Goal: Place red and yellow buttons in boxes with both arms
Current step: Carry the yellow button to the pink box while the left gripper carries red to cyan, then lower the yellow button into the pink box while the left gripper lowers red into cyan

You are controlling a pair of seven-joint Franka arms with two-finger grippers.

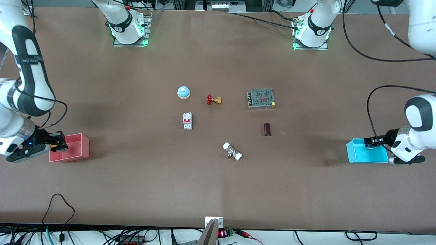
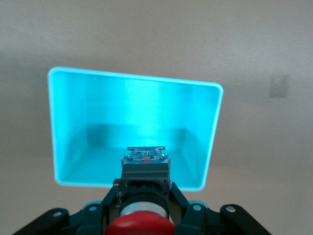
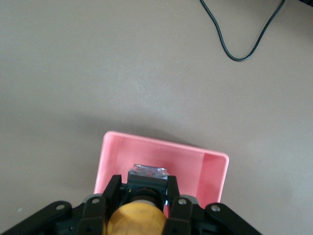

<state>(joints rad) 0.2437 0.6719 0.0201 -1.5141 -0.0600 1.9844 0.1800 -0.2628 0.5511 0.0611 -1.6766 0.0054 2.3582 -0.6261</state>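
Note:
My left gripper (image 1: pixel 370 142) is shut on the red button (image 2: pixel 141 226) and holds it over the cyan box (image 1: pixel 366 154), which stands at the left arm's end of the table. In the left wrist view the button's dark base (image 2: pixel 145 169) hangs above the box's open inside (image 2: pixel 98 122). My right gripper (image 1: pixel 62 143) is shut on the yellow button (image 3: pixel 136 220) and holds it over the pink-red box (image 1: pixel 75 149) at the right arm's end of the table. In the right wrist view the box (image 3: pixel 210 171) lies under the button's base.
In the middle of the table lie a blue dome bell (image 1: pixel 183 92), a brass valve with a red handle (image 1: pixel 214 100), a white circuit breaker (image 1: pixel 187 121), a metal-mesh power supply (image 1: pixel 261 98), a dark cylinder (image 1: pixel 267 129) and a white-ended fitting (image 1: pixel 232 151).

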